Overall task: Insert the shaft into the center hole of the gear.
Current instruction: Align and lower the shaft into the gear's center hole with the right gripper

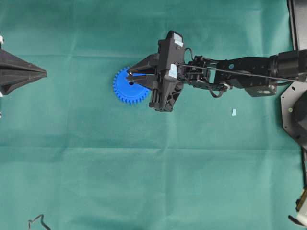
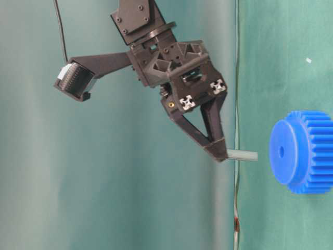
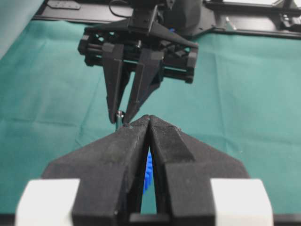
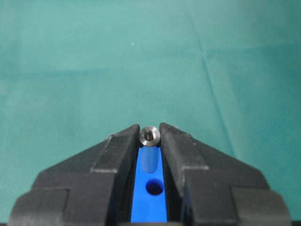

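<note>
The blue gear (image 1: pixel 128 91) lies flat on the green cloth, its center hole (image 4: pixel 154 187) dark in the flat face (image 2: pixel 283 153). My right gripper (image 1: pixel 128 75) hovers above it, shut on the shaft (image 2: pixel 242 155), a small silvery pin. The pin points at the gear face, with a gap between them, and stands slightly off the hole. Its shiny round end (image 4: pixel 150 136) sits pinched between the fingertips. My left gripper (image 1: pixel 45 73) rests far left, shut and empty, tips (image 3: pixel 149 118) together; the gear shows as a blue sliver (image 3: pixel 147 172) behind them.
A small pale blue scrap (image 1: pixel 234 112) lies on the cloth right of the gear. Black frame parts (image 1: pixel 293 105) line the right edge. A bent wire (image 1: pixel 36 221) sits at the bottom left corner.
</note>
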Motion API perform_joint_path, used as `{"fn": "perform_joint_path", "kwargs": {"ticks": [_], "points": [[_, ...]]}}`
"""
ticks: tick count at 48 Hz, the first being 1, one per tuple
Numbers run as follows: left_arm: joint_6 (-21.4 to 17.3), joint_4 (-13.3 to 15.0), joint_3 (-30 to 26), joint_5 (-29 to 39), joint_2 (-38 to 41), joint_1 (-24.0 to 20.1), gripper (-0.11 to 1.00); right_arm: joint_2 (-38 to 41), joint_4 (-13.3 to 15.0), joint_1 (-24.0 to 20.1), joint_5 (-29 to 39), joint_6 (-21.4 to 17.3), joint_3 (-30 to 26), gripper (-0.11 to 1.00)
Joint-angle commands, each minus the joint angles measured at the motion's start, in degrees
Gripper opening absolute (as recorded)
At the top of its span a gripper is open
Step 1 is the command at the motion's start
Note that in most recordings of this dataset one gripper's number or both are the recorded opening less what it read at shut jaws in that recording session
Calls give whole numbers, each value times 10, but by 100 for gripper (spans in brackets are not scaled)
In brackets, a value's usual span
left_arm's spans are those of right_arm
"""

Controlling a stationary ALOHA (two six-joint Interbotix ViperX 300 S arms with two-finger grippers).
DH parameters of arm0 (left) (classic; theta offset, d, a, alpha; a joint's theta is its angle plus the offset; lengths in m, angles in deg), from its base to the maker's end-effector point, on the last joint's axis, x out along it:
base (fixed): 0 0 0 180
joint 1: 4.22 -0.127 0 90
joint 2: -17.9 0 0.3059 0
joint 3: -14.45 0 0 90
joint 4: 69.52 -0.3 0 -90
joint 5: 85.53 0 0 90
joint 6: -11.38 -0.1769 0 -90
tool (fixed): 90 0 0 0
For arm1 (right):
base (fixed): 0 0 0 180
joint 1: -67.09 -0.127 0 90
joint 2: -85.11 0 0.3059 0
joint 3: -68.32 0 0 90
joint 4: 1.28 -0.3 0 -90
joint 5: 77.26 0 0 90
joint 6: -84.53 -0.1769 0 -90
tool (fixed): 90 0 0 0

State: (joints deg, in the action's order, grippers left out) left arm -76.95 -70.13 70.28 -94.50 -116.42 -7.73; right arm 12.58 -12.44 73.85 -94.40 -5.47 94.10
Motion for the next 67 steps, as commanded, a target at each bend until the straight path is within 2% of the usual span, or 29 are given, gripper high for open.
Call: {"fn": "perform_joint_path", "kwargs": {"ticks": [1,13,54,67], "points": [[-1,-1,-12,-3,4,-4,0,4,-2,-1,-3,-2,-8,18],[0,-2,-12,-3,4,-4,0,32,-4,-1,-13,-4,-9,18],[1,-2,-12,3,4,-6,0,25,-4,8,-52,-1,-1,18],[1,-2,-13,3,4,-8,0,34,-4,-3,-69,-4,-1,18]]}}
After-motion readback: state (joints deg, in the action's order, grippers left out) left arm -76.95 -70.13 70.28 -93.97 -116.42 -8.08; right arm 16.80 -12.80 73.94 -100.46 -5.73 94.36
